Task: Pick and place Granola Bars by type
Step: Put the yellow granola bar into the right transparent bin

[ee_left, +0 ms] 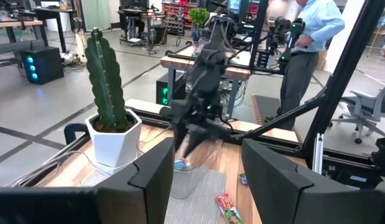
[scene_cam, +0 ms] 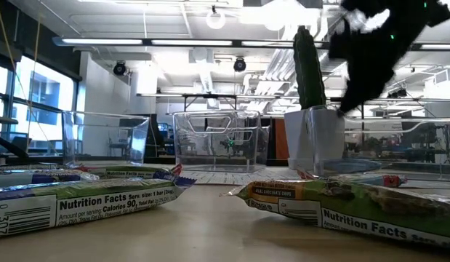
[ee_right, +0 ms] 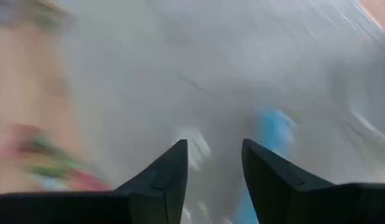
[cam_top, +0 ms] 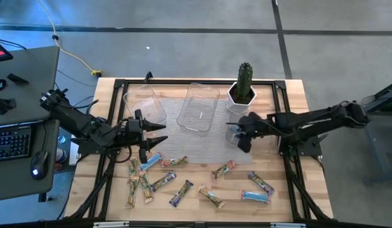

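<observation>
Several granola bars lie flat on the near half of the table: light blue point(cam_top: 254, 196), purple point(cam_top: 181, 193), green-tan point(cam_top: 133, 183) and red-tan point(cam_top: 224, 169). One light blue bar point(ee_left: 183, 166) lies inside a small clear tray point(cam_top: 232, 134). My right gripper point(cam_top: 239, 140) hovers open just above that tray; its wrist view point(ee_right: 214, 165) is blurred, with nothing between the fingers. My left gripper point(cam_top: 163, 133) is open at the table's left, above a light blue bar point(cam_top: 151, 161), fingers pointing right, and holds nothing point(ee_left: 201, 180).
Two more clear trays point(cam_top: 145, 104) point(cam_top: 199, 106) stand toward the far edge on a grey mat point(cam_top: 196, 149). A cactus in a white pot point(cam_top: 243, 88) stands just beyond the right gripper. A desk with keyboard and mouse point(cam_top: 18, 142) adjoins the left. A person point(ee_left: 310, 37) stands in the room beyond.
</observation>
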You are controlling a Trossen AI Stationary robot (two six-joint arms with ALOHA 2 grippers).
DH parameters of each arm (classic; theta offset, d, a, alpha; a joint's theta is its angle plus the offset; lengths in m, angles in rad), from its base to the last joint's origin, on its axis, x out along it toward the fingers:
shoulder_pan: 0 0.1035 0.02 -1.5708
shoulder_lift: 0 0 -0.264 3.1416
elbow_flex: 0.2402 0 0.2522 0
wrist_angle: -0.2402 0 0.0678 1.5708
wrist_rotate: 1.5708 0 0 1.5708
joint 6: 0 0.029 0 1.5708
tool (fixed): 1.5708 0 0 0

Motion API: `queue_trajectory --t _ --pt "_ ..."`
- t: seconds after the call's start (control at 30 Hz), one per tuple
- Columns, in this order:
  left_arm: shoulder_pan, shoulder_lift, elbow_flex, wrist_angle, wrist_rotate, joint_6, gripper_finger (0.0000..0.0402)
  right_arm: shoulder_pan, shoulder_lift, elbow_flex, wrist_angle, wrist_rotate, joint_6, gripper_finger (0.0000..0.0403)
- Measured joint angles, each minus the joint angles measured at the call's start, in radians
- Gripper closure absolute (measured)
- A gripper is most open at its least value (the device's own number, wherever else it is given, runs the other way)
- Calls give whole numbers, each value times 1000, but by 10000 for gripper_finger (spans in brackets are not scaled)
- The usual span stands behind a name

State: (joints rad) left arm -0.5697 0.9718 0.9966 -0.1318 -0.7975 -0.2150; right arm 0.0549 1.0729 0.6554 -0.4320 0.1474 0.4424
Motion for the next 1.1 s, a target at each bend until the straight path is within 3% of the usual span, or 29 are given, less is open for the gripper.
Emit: queue_trajectory --t 0.13,0.23,0.33,0.47,0.53,0.77,0.93,1.1 --pt "0 0 0 -1 0 0 220 120 14 15 294 -69 -39 268" --pt "0 0 0 -2 0 0 220 231 47 32 430 -23 -122 268" --pt "0 0 0 1 0 0 220 331 128 59 458 120 -123 268" --pt "0 0 0 1 0 0 220 428 308 127 443 85 -51 268" --pt "0 0 0 2 0 0 220 467 401 198 389 44 -38 268" --pt "0 0 0 1 0 -48 220 531 669 543 -129 -5 43 267" --pt "0 0 0 0 1 -100 220 548 786 681 -169 -118 85 267" --pt "0 0 0 -2 33 -134 220 550 837 743 -169 -135 129 267"
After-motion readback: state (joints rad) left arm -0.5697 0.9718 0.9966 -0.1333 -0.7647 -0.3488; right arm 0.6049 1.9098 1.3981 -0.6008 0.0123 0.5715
